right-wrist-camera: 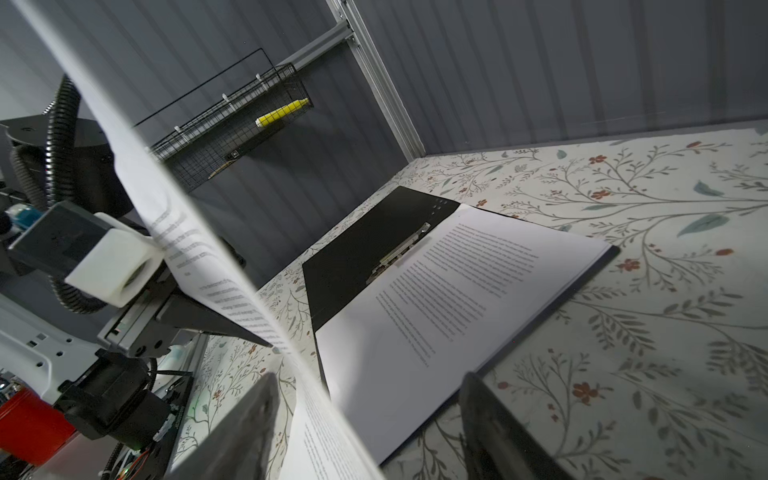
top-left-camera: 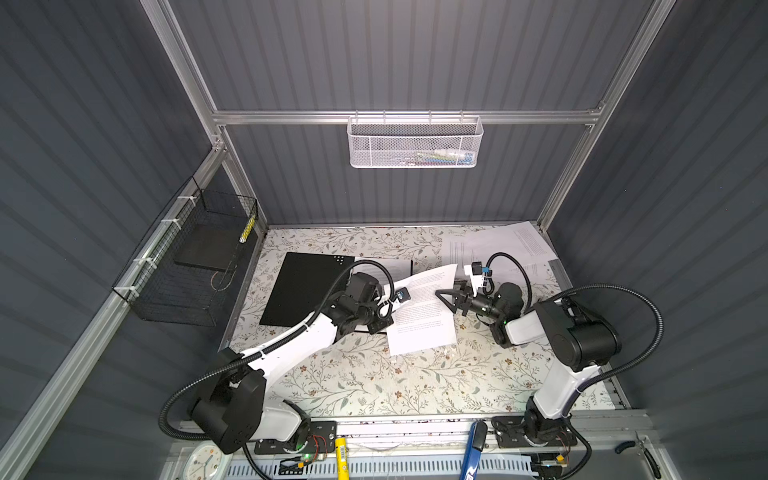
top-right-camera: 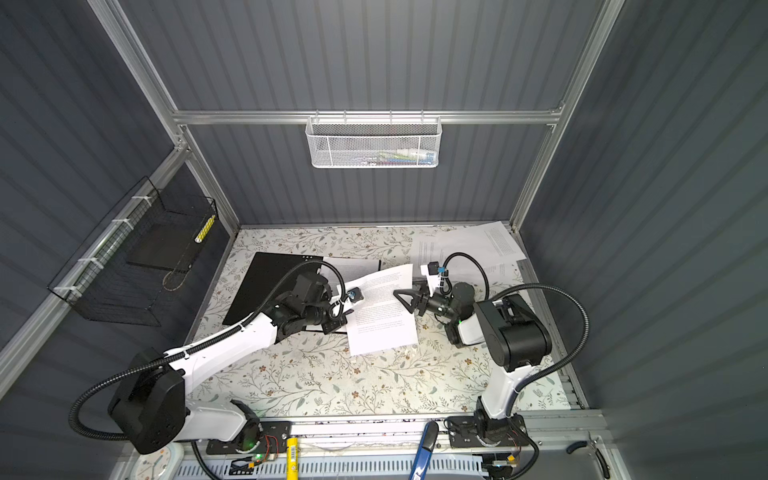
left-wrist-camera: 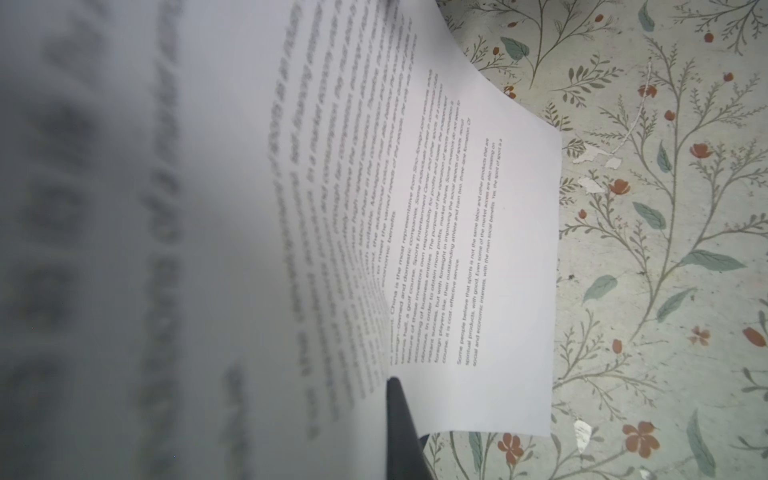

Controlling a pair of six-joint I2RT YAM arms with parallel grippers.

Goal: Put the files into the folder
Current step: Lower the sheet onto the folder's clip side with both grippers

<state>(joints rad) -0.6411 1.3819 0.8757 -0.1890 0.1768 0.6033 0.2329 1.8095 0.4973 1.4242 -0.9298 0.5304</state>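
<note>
The folder (top-left-camera: 299, 286) lies open on the counter (top-left-camera: 374, 386), black inside up, one page (right-wrist-camera: 457, 291) already in it — more pages (top-left-camera: 498, 249) wait beyond its far right corner. The wire basket (top-left-camera: 183, 307) left of the folder holds something yellow. I'm mid-transfer: my left pincer (top-left-camera: 390, 318) is clamped on a raised sheet (top-left-camera: 419, 320) by the folder's right edge, and my right pincer (right-wrist-camera: 365, 432) straddles its edge, jaws apart. Next, I reckon — pinch, then lay it flat on the page.

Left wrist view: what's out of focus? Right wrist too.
Left wrist view: the held sheet blurs badly toward the lens, while its far text and the floral table cover are sharp. Right wrist view: the held sheet is soft up close, while the folder and its filed page are crisp.
</note>
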